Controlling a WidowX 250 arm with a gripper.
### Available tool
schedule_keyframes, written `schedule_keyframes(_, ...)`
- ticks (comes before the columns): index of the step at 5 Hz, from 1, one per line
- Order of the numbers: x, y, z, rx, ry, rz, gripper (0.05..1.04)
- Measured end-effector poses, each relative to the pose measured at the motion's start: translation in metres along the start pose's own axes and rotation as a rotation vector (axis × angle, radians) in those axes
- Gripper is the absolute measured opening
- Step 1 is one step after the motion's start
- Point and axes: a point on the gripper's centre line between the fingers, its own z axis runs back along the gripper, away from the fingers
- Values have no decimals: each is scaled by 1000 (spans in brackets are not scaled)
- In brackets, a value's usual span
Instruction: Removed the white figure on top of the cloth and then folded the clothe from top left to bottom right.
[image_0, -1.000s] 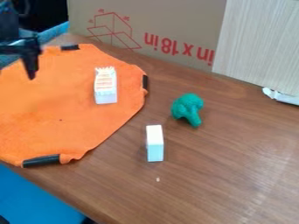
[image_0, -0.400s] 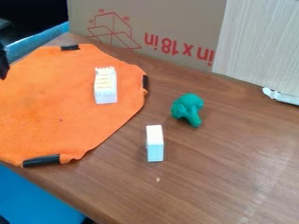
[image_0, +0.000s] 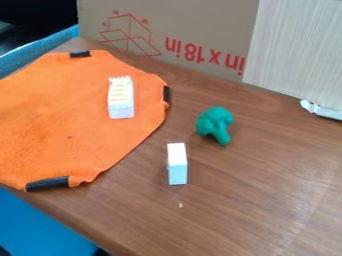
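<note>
An orange cloth (image_0: 67, 130) lies spread out on the left part of the table, running out of the view at its left edge. Black strips show on its rim at the top, the right and the bottom. On its upper right part rests a white figure (image_0: 121, 98) with a ridged, spiky top.
Right of the cloth, on the brown table (image_0: 267, 200), are a white block (image_0: 177, 164) and a green broccoli-shaped toy (image_0: 214, 125). A cardboard box (image_0: 180, 30) and a pale panel (image_0: 294, 50) stand along the back.
The gripper, over the cloth's upper left a second ago, has moved left out of the view. The cloth, the white figure and the other objects have stayed where they were.
</note>
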Motion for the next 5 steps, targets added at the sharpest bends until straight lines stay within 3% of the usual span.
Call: schedule_keyframes(5, 25, 78, -28, -52, -5, -98, 1001)
